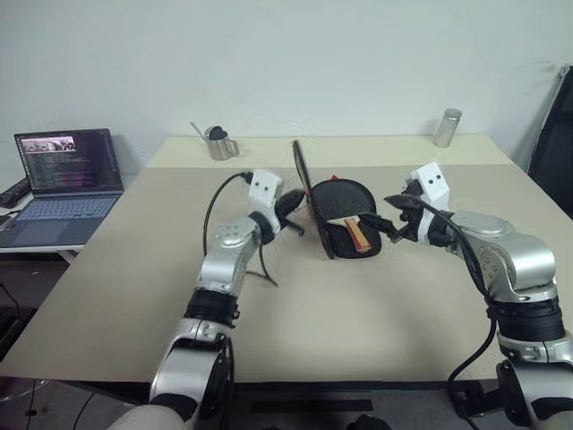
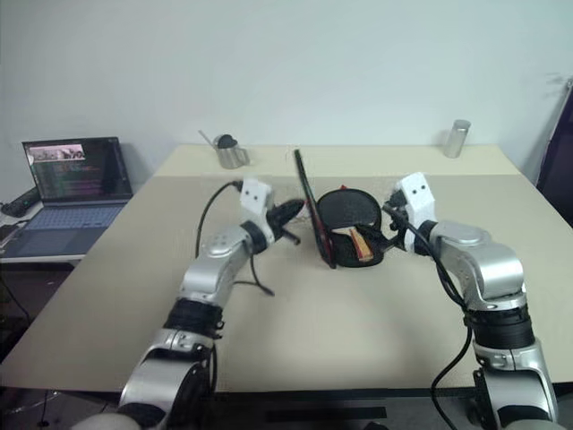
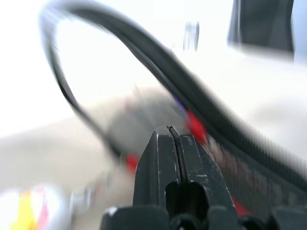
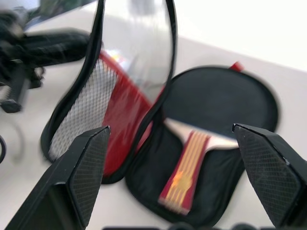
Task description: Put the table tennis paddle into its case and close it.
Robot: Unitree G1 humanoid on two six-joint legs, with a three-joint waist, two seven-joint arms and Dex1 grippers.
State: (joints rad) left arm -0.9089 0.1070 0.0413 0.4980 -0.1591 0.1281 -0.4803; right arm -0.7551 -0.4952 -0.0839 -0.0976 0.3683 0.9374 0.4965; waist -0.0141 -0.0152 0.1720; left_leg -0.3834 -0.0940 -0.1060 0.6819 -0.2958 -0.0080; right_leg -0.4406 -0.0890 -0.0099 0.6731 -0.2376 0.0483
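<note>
1. The table tennis paddle (image 4: pixel 192 158) lies inside the case (image 1: pixel 345 219) on the table (image 1: pixel 358 313).
2. The case lid (image 1: pixel 303 179) stands upright, apparently lifted for closing.
3. Left gripper (image 1: pixel 294 208), fingers shut, is beside the lid.
4. Right gripper (image 1: pixel 394 218) waits, fingers spread empty.

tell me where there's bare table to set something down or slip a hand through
The near half of the table, in front of the case, lies bare between the two arms. The far strip is bare too between the metal cup and the metal cylinder. The centre is crowded: left gripper at the raised lid, paddle in the case, right gripper beside it.
</note>
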